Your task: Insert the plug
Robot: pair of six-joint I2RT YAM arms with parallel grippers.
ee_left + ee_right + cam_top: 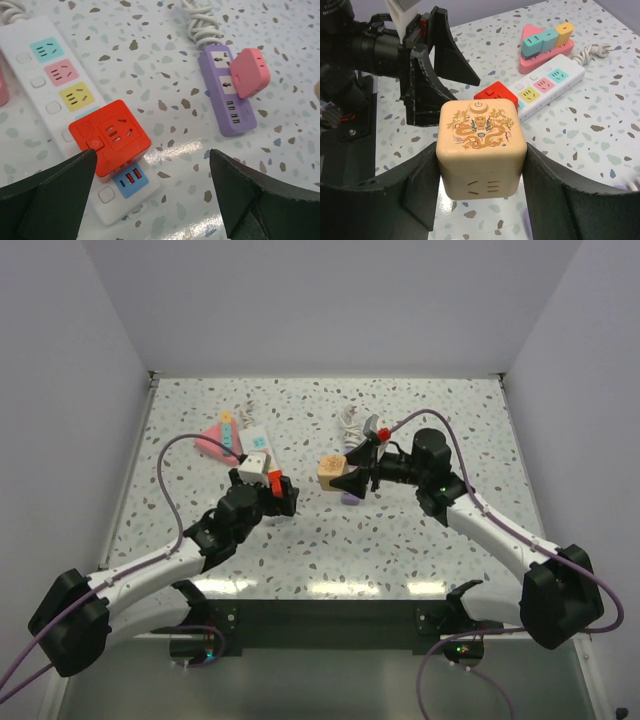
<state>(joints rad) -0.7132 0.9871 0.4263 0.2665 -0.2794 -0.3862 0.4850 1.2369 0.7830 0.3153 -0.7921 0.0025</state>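
Left jaws stand wide open at the red cube plug (112, 135), which is seated on the near end of the white power strip (12, 37), left of desk centre. Right jaws clamp the beige cube (481, 145) near desk centre. Beyond lies a purple strip (235, 107) carrying a pink cube (250, 72).

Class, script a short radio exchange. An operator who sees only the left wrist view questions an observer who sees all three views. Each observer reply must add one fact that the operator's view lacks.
Operator: I see the red cube adapter on the white power strip. Does the right gripper hold anything?
Observer: Yes, it is shut on a beige cube adapter with a gold dragon print.
Operator: What sits left of the strip, at my frame's edge?
Observer: A pink triangular socket block carrying three coloured cubes, the end one orange.
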